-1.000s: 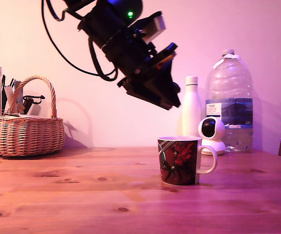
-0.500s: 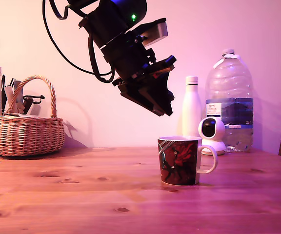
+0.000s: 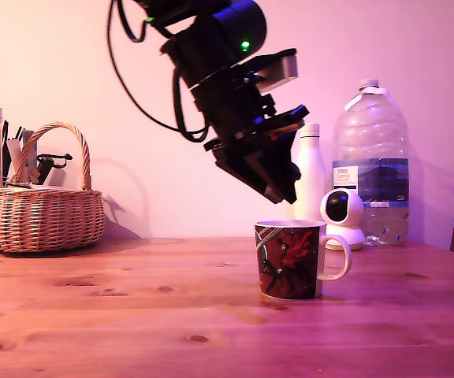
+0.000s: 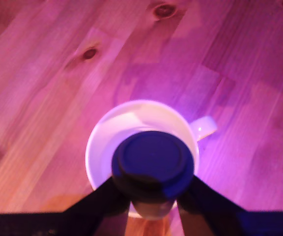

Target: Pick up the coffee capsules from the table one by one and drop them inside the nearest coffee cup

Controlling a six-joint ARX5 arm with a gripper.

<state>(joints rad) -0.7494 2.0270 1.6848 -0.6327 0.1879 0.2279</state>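
1. The coffee cup [image 3: 290, 259] stands upright on the table [image 3: 132, 315], right of center in the exterior view, its handle toward that view's right. What I can see of its white inside [image 4: 127, 123] looks bare.
2. My gripper [image 4: 153, 194] is clamped on a dark round capsule [image 4: 153, 162], flat face toward my camera, directly over the cup's mouth.
3. My arm [image 3: 219, 47] slants down from the upper middle, with the gripper tip [image 3: 278, 189] just above the rim.
4. A wicker basket [image 3: 46, 216] at far left holds dark items.

Only a blue label on the large water bottle [image 3: 370, 169], its small print too blurred to read; otherwise nothing legible.
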